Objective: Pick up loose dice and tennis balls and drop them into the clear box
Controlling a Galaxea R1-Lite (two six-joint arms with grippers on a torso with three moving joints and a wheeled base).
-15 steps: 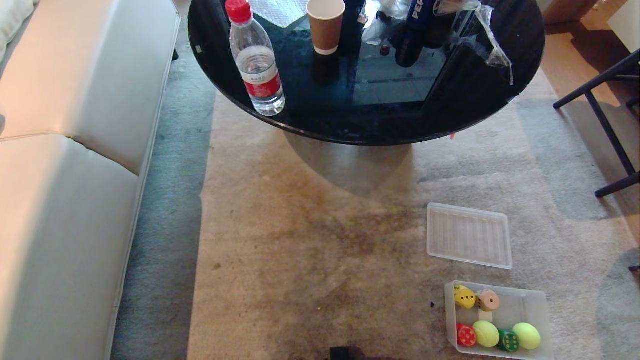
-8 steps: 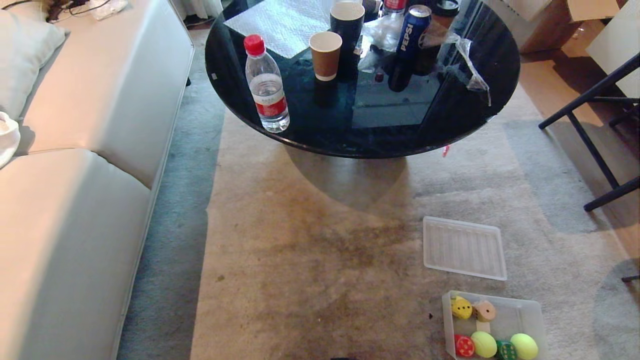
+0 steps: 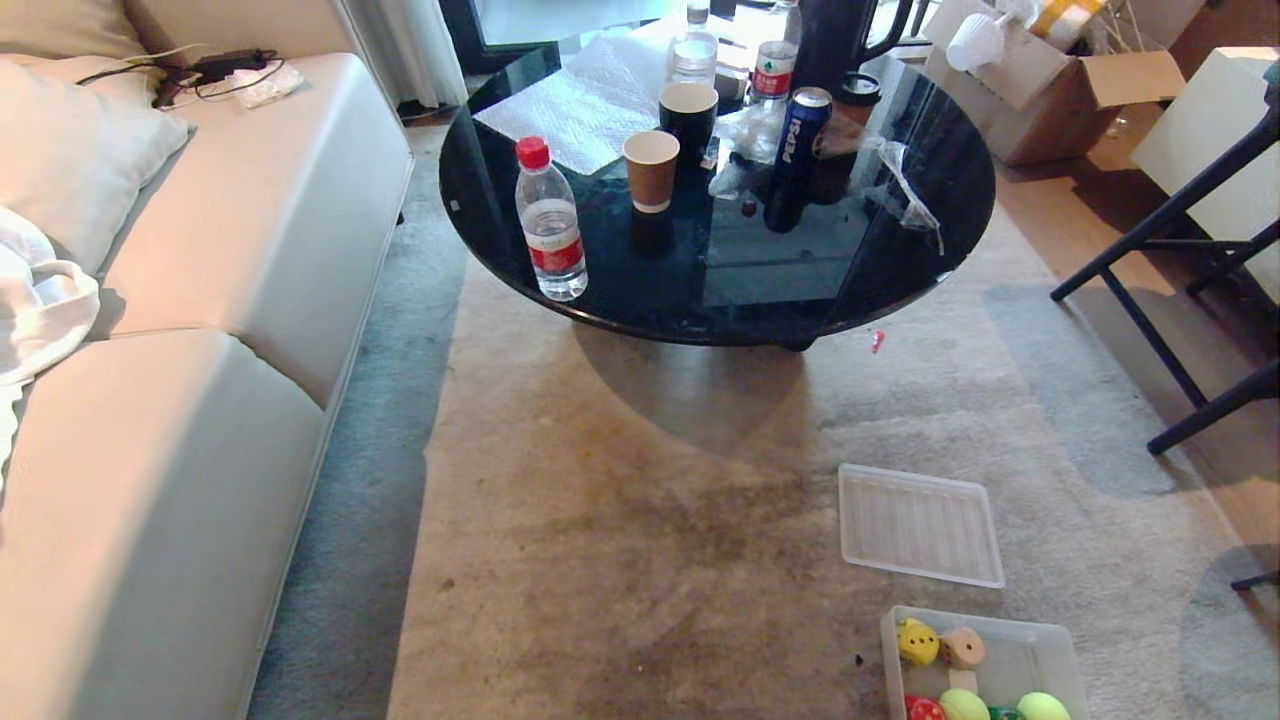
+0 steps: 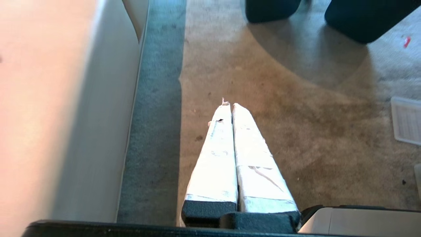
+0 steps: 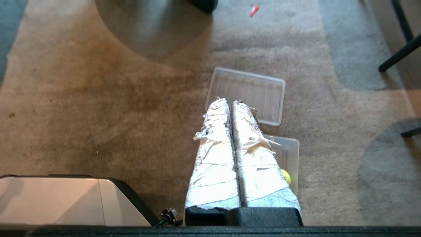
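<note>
Lying on the rug (image 3: 620,560) at the head view's lower right, the clear box (image 3: 1040,655) is seen holding dice (image 3: 918,642) and tennis balls (image 3: 1042,707). Its lid (image 3: 920,525) lies flat just beyond it. The round black surface (image 3: 800,290) stands farther off, the sofa (image 3: 200,420) left. Both left pincer (image 4: 229,105) and right pincer (image 5: 229,102) are closed, empty, above the rug.

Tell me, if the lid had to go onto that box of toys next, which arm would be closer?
The right, probably. Its fingers, shut and empty, hang over the lid and the clear box. The left fingers, also shut, are over bare carpet by the sofa, the lid off to the side.
</note>
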